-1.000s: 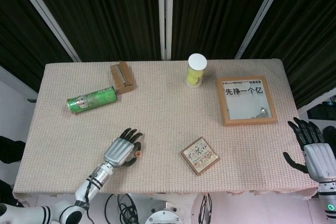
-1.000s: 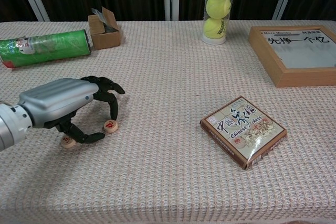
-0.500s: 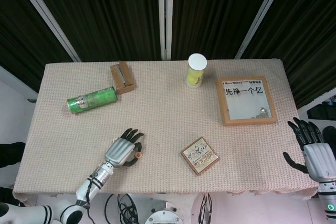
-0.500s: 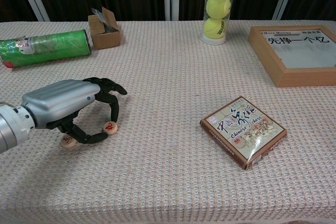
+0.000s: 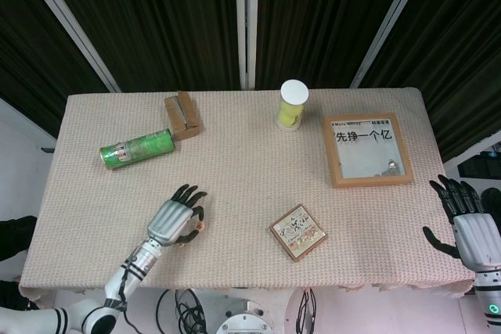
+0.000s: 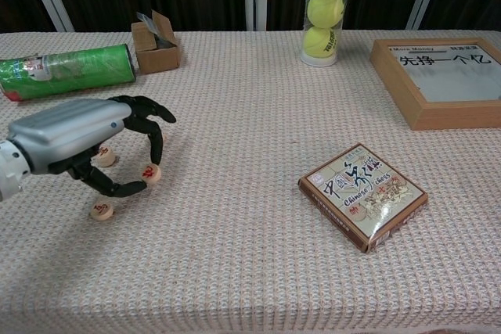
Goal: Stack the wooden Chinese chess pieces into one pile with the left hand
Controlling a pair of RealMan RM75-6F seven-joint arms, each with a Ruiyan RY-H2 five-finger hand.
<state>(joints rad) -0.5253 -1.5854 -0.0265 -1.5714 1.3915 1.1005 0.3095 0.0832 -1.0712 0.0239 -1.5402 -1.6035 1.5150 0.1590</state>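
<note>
Lifting has begun: my left hand [image 6: 74, 142] now pinches the round wooden red-marked chess piece [image 6: 151, 173] off the beige woven tablecloth [image 6: 250, 115], seemingly carrying it toward two others; right hand [image 5: 472, 228] stays spread.

chess box [image 6: 362, 195] right of chess pieces [image 6: 102, 210]

The head view looks steeply down from above, taking in the whole cloth-covered table [image 5: 250, 193] back to the dark curtains [image 5: 156, 13]. The chest view sits low at the near edge, facing across the table [image 6: 250, 271] at close range. Both share the left hand [image 5: 174, 220] [image 6: 74, 142], chess box [image 5: 298, 231] [image 6: 362, 195], tennis-ball tube [image 5: 293, 105] [image 6: 326, 13] and green can [image 5: 137, 149] [image 6: 66, 72].
</note>
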